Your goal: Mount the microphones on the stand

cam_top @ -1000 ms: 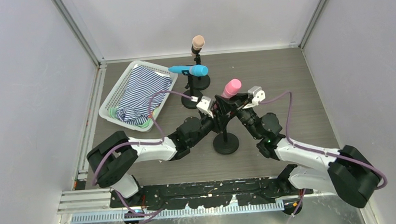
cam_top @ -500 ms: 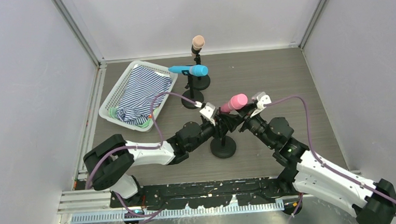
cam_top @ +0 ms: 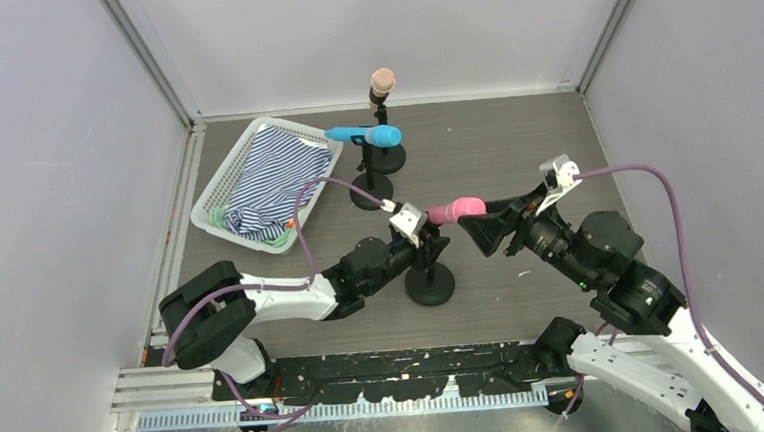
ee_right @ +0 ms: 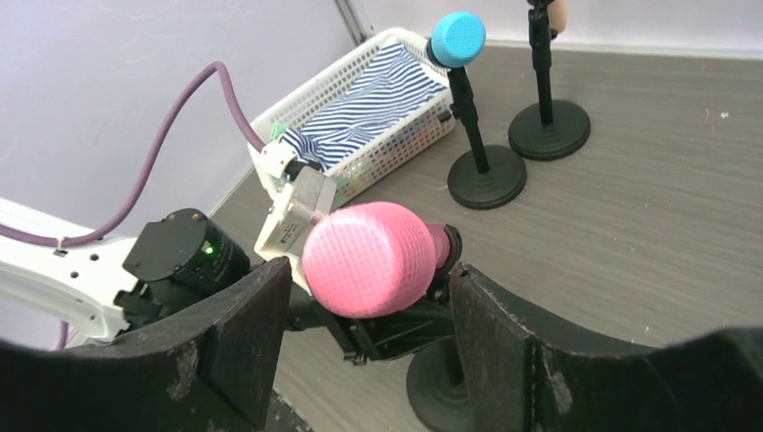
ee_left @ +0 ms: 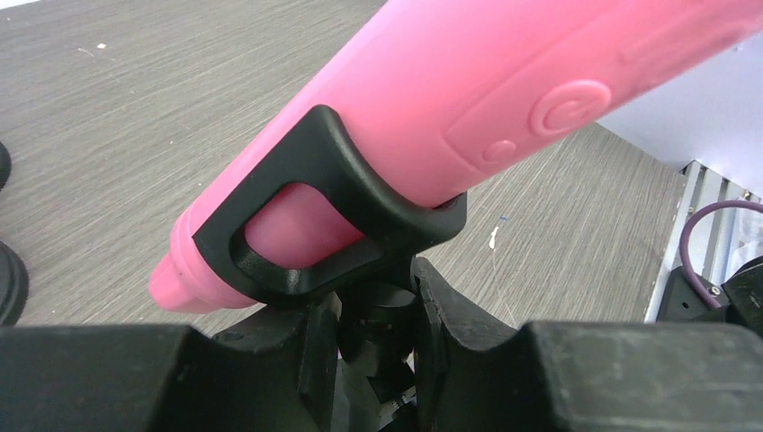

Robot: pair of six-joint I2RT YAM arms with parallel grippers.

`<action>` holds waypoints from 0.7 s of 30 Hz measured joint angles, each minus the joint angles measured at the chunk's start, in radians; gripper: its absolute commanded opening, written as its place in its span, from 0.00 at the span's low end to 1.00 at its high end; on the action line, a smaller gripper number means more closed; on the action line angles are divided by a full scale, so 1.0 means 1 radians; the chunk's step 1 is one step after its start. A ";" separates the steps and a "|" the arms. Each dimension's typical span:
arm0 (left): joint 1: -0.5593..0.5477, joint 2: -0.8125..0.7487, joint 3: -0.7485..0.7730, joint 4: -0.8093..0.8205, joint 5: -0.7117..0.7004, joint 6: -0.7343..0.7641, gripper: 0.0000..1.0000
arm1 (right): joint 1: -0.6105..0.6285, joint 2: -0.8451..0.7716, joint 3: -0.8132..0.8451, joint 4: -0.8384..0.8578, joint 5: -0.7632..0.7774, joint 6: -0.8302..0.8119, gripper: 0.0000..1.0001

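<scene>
Bracing the stand (cam_top: 430, 285) w/ left hand (ee_left: 378, 324) clamped under its clip (ee_left: 405, 225), robot has right hand (ee_right: 369, 268) open either side of the pink mic (ee_left: 468, 99), prob. since clip holds it.

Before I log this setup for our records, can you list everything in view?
microphones: three; peach, blue, pink; each on a stand
stands: three, black; two far centre, near stand centre
basket: one, white, far left
striped cloth: one, blue-white, in the basket
table: one, grey-brown wood
left hand: shut on the near stand, under its clip
right hand: open, fingers either side of the pink microphone's head, apart from it
</scene>
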 measured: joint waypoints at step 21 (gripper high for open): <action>-0.005 -0.006 0.038 -0.081 -0.028 0.101 0.00 | 0.000 0.407 0.434 -0.557 0.039 0.103 0.62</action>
